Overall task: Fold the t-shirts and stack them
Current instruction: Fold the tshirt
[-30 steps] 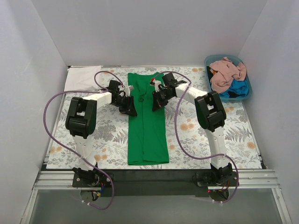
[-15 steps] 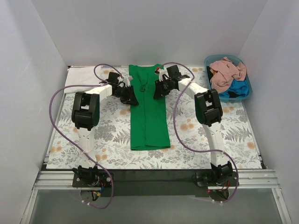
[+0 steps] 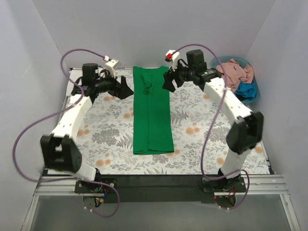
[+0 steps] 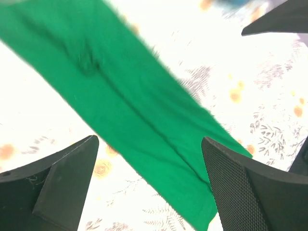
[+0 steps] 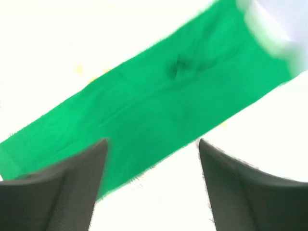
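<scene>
A bright green t-shirt (image 3: pixel 153 113) lies flat on the floral covering, folded into a long narrow strip that runs from the back of the table toward the front. My left gripper (image 3: pixel 125 88) hovers open just left of the strip's far end, holding nothing. My right gripper (image 3: pixel 168 83) hovers open just right of that same end, also holding nothing. In the left wrist view the green t-shirt (image 4: pixel 130 106) crosses below the spread left gripper (image 4: pixel 149 142). In the right wrist view the green t-shirt (image 5: pixel 159 106) lies under the spread right gripper (image 5: pixel 152 142).
A blue tub (image 3: pixel 252 95) stands at the back right with a salmon-pink t-shirt (image 3: pixel 236 72) and a blue t-shirt (image 3: pixel 244 90) heaped in it. The floral covering (image 3: pixel 202 130) spreads on both sides of the strip. White walls close in the left, back and right.
Both grippers have opened and let go of the green t-shirt, then risen and drawn apart to its sides. The shirt slid toward the back and now lies still.
</scene>
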### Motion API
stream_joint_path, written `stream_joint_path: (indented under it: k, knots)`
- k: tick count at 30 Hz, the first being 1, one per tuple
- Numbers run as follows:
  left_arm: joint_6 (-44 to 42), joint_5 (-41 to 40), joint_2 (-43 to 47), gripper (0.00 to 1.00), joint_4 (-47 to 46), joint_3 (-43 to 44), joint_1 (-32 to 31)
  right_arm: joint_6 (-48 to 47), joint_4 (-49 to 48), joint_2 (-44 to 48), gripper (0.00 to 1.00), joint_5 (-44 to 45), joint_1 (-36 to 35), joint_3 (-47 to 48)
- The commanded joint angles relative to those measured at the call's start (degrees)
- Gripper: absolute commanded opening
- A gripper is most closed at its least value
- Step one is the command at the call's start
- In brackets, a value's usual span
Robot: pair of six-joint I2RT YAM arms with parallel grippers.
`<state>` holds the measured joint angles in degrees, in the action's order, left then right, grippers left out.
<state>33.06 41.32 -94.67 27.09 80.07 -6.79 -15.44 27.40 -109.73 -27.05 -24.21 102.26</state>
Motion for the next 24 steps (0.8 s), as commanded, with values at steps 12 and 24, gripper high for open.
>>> stream_joint_path:
  k: [12,24]
  knots:
    - [-30.4,11.41,36.98,0.9,13.17,-28.43,-2.09,-30.6,8.73,35.19,0.98,1.98,-9.44,-36.49]
    - [-36.93,-1.06,41.77,0.62,-2.72,-53.96,-18.69,-34.83,-3.84,33.1,0.7,7.8,-21.05,-56.28]
